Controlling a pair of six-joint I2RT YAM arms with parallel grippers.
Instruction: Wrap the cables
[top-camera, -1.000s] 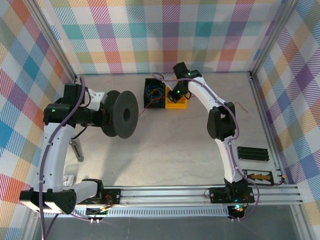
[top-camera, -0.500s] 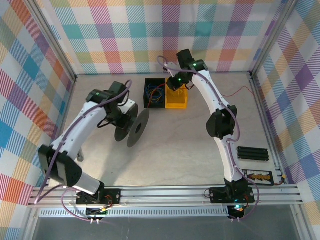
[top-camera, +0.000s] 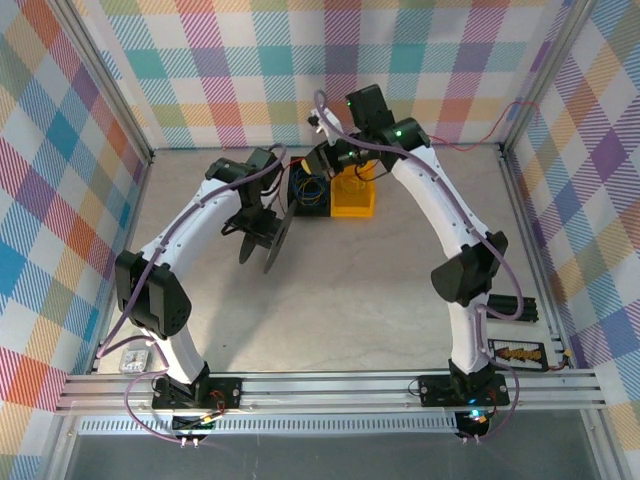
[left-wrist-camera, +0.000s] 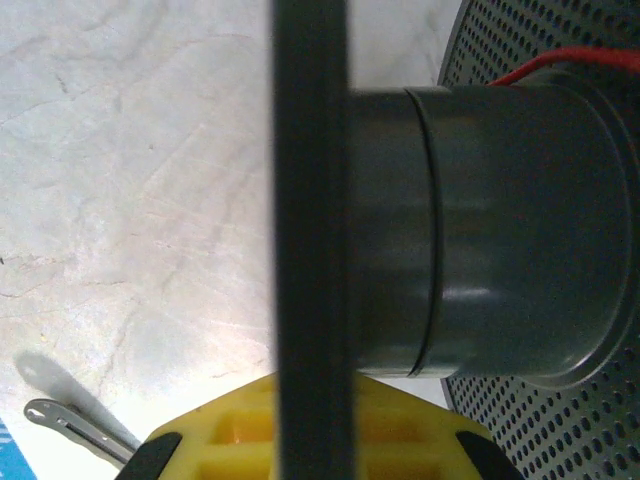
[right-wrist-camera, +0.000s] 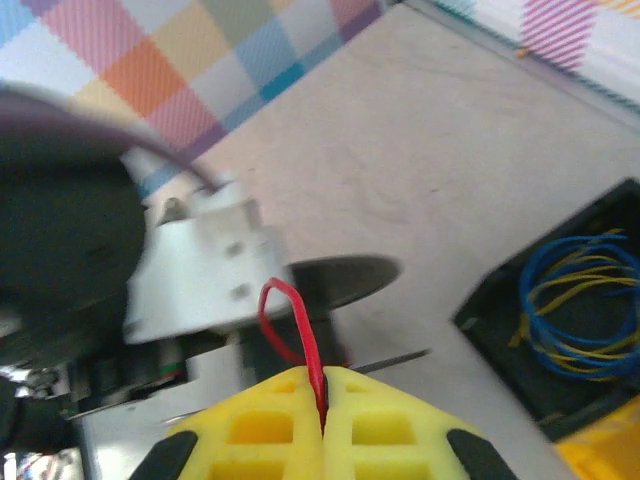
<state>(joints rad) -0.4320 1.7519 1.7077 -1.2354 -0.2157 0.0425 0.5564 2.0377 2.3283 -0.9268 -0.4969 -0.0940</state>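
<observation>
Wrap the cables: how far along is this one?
Done: the red cable reaches the spool's hub, with one strand across it. In hand: the left gripper clamps the spool's flange, and the right gripper pinches the red cable. Left: the hub is almost bare, and blue and yellow strands lie in the black box.

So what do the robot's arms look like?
Both are white with black joints: left arm, right arm. Purple cables run along them, small green lights glow on them, and the end effector fingers are yellow.
</observation>
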